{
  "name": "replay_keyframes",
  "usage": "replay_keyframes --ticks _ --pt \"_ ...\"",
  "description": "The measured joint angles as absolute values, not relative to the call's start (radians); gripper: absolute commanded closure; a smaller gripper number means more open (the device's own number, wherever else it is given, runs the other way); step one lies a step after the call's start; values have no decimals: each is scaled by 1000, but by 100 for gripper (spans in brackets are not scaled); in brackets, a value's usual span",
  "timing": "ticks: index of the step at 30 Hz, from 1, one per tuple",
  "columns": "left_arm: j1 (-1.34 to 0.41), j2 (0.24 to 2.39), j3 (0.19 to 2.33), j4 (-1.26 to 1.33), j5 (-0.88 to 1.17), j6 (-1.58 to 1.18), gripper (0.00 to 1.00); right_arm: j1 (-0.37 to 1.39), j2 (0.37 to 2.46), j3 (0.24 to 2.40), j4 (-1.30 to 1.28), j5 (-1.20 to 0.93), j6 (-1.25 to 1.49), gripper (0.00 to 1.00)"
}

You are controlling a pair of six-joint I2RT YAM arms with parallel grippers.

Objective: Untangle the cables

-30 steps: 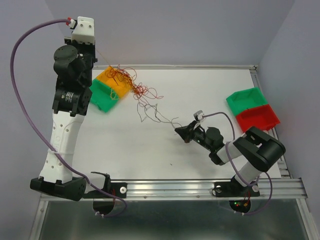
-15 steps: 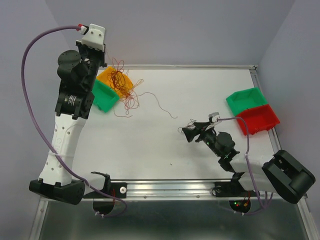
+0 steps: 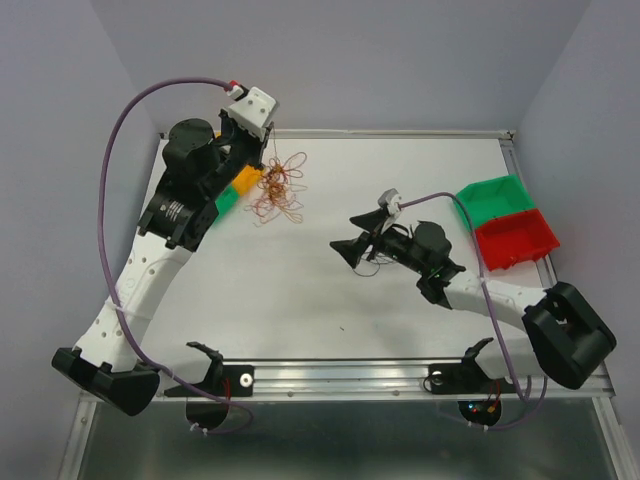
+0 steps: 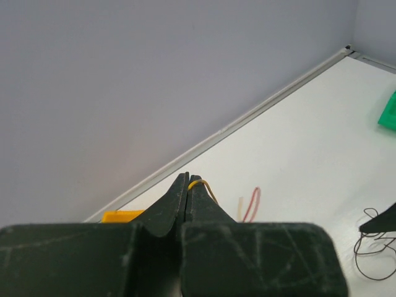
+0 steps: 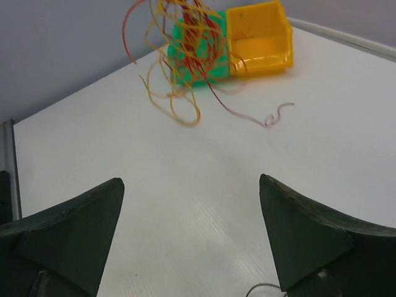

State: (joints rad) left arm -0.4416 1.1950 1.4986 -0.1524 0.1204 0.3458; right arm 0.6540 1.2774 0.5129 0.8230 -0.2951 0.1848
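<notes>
The job is partly done. One thin dark cable [image 3: 373, 262] lies by itself near the middle of the table [image 3: 300, 300], just beside the right gripper [image 5: 190, 179]. Its fingers are wide apart and hold nothing. The orange and red cables [image 3: 279, 190] are one messy bunch near the back left corner. They hang from the left gripper [image 4: 187, 180], which is pinched tight on one strand (only a tiny yellow loop shows). How many cables are in the bunch is hard to tell. The right wrist view cuts the dark cable off at its bottom edge.
</notes>
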Motion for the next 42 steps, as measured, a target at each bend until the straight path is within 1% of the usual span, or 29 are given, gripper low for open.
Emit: replay_keyframes --ticks 5,6,8,9,10,11,15,17,18,22,23,25,27,30,34,38,40,42 --pt "-471 1191 1499 -168 124 344 100 654 1453 687 823 -360 152 4" --pt "-476 1191 1499 -171 125 342 100 654 1473 713 823 -359 145 7" --pt "-485 1191 1499 -179 129 338 100 654 1522 774 823 -337 130 52" --pt "-488 1191 1499 -182 131 337 100 654 1534 789 825 -328 120 72" --pt "-495 1190 1499 -185 133 337 100 654 1559 821 828 -313 107 96" --pt "-501 1190 1499 -190 136 336 100 654 1567 830 830 -310 104 99" --pt "-511 1187 1499 -196 131 336 100 654 1583 838 836 -323 106 99" --pt "-513 1187 1499 -196 96 340 100 654 1582 834 840 -333 110 99" --pt "-515 1187 1499 -194 44 347 100 654 1581 826 847 -337 113 99" --pt "-515 1196 1499 -189 -129 386 100 657 1526 722 907 -342 139 88" --pt "-513 1205 1499 -188 -171 400 100 659 1509 702 920 -344 145 89" --pt "-488 1230 1499 -184 -236 425 100 662 1463 647 979 -340 163 100" --pt "-439 1259 1499 -192 -248 434 100 663 1413 581 1047 -328 179 99" --pt "-391 1287 1499 -225 -237 437 100 664 1364 519 1115 -313 196 78" --pt "-379 1281 1495 -218 -187 435 100 664 1339 452 1154 -315 218 76" --pt "-317 1233 1478 -151 -111 399 100 661 1340 380 1101 -346 234 75" --pt "-313 1203 1465 -129 -51 379 100 660 1345 366 1072 -365 242 99" --pt "-359 1180 1435 -106 1 368 100 660 1345 364 1062 -385 253 99"
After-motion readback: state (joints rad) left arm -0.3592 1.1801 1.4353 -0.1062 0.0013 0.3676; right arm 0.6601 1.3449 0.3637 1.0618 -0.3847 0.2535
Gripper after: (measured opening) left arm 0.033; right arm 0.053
